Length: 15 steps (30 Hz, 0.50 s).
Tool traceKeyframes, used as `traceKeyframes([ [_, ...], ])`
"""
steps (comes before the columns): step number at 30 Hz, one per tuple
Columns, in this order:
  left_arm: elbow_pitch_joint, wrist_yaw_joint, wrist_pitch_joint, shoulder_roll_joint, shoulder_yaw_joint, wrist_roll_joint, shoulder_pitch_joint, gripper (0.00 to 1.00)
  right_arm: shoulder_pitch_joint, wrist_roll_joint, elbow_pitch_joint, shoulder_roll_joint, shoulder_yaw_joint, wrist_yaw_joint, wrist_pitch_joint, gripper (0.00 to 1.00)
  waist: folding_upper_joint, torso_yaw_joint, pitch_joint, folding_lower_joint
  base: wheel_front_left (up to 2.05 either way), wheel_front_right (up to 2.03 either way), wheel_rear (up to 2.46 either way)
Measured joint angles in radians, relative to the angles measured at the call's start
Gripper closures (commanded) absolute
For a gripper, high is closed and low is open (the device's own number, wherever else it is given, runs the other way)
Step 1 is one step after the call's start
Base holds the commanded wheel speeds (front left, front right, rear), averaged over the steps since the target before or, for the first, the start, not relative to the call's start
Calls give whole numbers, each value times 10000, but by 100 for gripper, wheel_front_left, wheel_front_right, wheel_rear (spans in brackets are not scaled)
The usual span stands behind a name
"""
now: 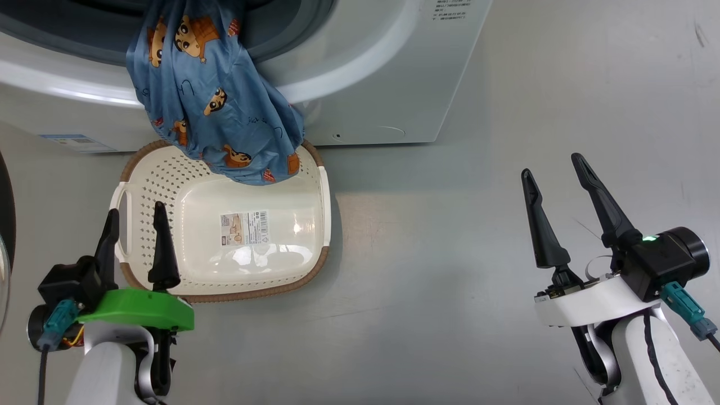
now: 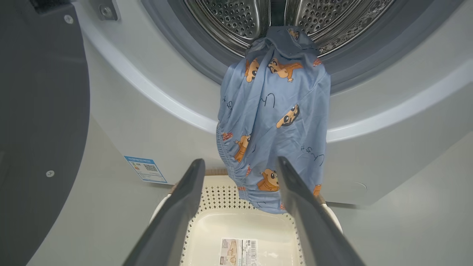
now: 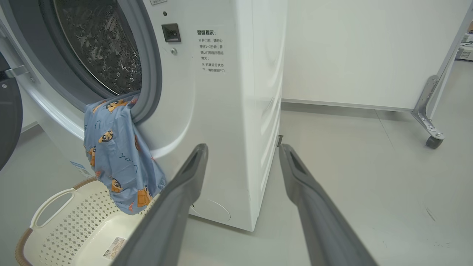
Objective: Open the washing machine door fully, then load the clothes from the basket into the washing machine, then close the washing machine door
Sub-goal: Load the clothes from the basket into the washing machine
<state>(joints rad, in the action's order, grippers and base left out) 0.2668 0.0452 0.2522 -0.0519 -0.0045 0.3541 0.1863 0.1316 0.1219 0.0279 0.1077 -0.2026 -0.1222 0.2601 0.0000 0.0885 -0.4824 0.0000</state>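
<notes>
Half-loaded blue printed garment (image 2: 273,122) draped out of the drum (image 2: 236,14) mouth.
Hangs with long axis vertical, top caught over the gasket (image 2: 177,40), hem dipping past the far rim of the basket (image 1: 149,191), which otherwise holds just its floor label (image 1: 244,228). Lies straight ahead of and above the left gripper (image 1: 136,209), the nearer one, jaws spread and holding nothing. Right gripper (image 1: 551,164) well apart to the side, jaws likewise spread. Door (image 2: 40,111) swung open at left.

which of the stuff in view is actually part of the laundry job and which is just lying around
Part of the job:
washing machine
its open door
blue cartoon-print garment, hanging out of the opening
cream perforated basket below it

Just lying about:
metal frame leg with a caster, on the floor off to the washer's side
</notes>
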Motion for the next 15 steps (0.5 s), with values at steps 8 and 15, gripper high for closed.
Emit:
traceKeyframes([
  [8,-1166,0,0,4,-4,-2,-498,0,0,-12,65,23,15,0,0,0,0,-46,-268,0,0,0,0],
  [15,-1664,0,0,4,-2,-2,-848,0,0,-12,-86,-29,4,0,0,0,1,-172,-495,0,0,0,0],
])
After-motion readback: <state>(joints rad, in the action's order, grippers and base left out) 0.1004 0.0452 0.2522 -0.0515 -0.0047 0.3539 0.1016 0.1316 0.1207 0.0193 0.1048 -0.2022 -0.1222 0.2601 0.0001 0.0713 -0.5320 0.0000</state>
